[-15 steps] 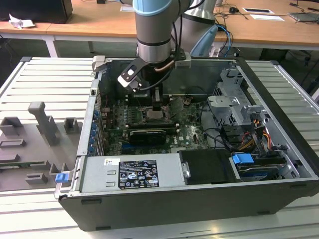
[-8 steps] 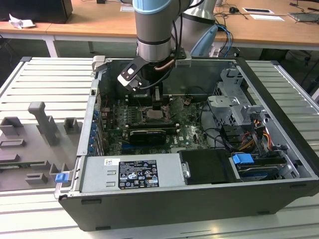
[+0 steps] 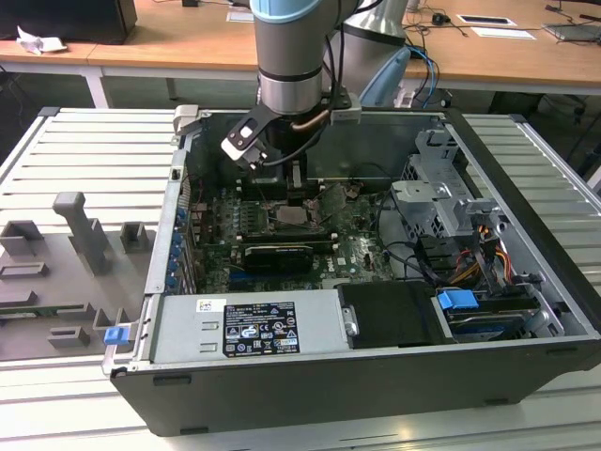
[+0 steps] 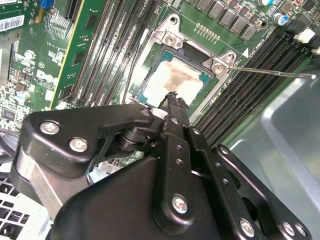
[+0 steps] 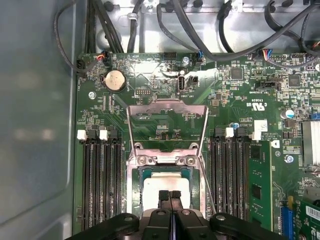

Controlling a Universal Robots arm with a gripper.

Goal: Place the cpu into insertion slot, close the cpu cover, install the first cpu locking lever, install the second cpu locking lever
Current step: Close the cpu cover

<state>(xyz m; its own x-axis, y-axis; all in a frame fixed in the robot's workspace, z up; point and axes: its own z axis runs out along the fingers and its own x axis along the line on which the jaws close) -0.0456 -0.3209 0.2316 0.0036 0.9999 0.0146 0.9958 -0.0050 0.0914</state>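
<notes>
While the gripper [image 5: 169, 194] hangs with its fingers pressed together on nothing, tips close over the cpu [image 5: 152, 186], we see that chip lying in the insertion slot [image 4: 159, 62] of the green motherboard [image 5: 250, 165]. The cpu cover [image 5: 167, 104] stands raised open at its hinge. We note a white printed sticker [image 3: 258, 327] on the power supply. The black computer case [image 3: 376, 385] sits on a ribbed grey table [image 3: 56, 150], with wooden desks [image 3: 188, 42] beyond.

The gripper [image 5: 170, 194] hides 1 edge of the cpu [image 5: 154, 184] in the first wrist view.
</notes>
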